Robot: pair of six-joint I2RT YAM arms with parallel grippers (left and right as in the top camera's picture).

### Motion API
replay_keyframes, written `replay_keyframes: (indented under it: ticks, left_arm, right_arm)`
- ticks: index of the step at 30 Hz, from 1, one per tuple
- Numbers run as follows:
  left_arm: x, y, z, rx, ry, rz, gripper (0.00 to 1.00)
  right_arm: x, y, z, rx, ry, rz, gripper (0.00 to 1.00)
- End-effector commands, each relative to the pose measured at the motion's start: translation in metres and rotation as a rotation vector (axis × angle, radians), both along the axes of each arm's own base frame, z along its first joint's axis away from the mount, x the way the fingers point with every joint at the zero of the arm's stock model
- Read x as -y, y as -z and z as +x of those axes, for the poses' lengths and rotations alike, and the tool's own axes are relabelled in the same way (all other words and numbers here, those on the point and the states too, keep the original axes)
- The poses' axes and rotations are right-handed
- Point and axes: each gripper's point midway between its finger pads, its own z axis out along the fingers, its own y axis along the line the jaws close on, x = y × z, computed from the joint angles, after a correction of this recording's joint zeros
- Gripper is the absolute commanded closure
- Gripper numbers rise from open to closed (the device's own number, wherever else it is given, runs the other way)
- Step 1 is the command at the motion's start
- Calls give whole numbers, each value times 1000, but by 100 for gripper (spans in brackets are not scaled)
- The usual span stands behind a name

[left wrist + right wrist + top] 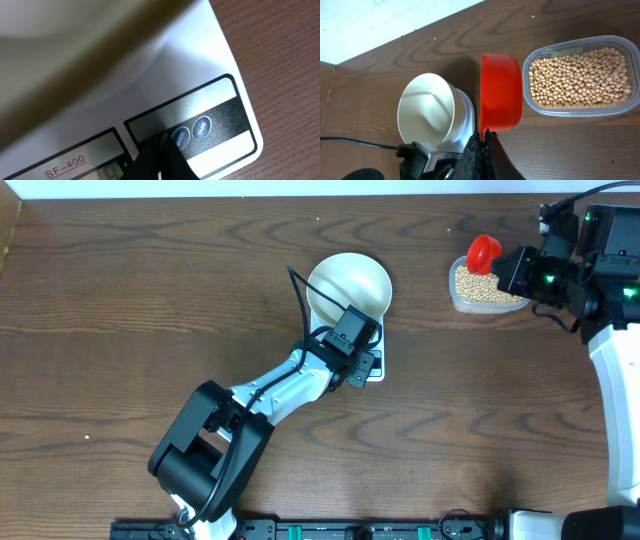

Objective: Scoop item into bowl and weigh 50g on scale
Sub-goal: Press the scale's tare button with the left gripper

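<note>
In the left wrist view, the bowl (60, 55) is a soft blur running off the frame toward 10 o'clock. The LCD display (107, 170) of the scale (215, 60) is cut by the 6 o'clock edge, its digits unreadable, and so is the left gripper (161, 150). In the right wrist view, the handle of the red scoop (501, 92) is hidden behind the right gripper (482, 137) at 6 o'clock.

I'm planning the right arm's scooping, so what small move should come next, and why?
Probably dip the red scoop into the beans in the clear tub. The right gripper is shut on the scoop, which looks empty and hangs by the tub, and the bowl on the scale holds nothing yet.
</note>
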Motion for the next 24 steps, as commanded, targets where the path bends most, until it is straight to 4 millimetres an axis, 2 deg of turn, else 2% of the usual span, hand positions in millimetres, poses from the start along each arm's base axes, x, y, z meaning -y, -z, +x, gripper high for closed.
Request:
replay_keyframes:
  ticks: [1,7,15,20,24]
  left_arm:
    - [-25,51,-27,-121,-3,108,93]
    - [-33,51,-21,-88,-24,150,93]
    - [-42,52,-23,-90,-34,191,93]
    - [-56,49,-12,-29,-71,269,93]
    - [-56,49,-13,-28,-53,275,93]
  right_arm:
    - [2,-4,1,15,-9,-15,99]
    - [2,-4,1,15,-7,-17,99]
    - [3,-4,1,15,-4,-20,99]
    - [3,-4,1,15,-4,-20,99]
    - [3,-4,2,18,-4,-19,99]
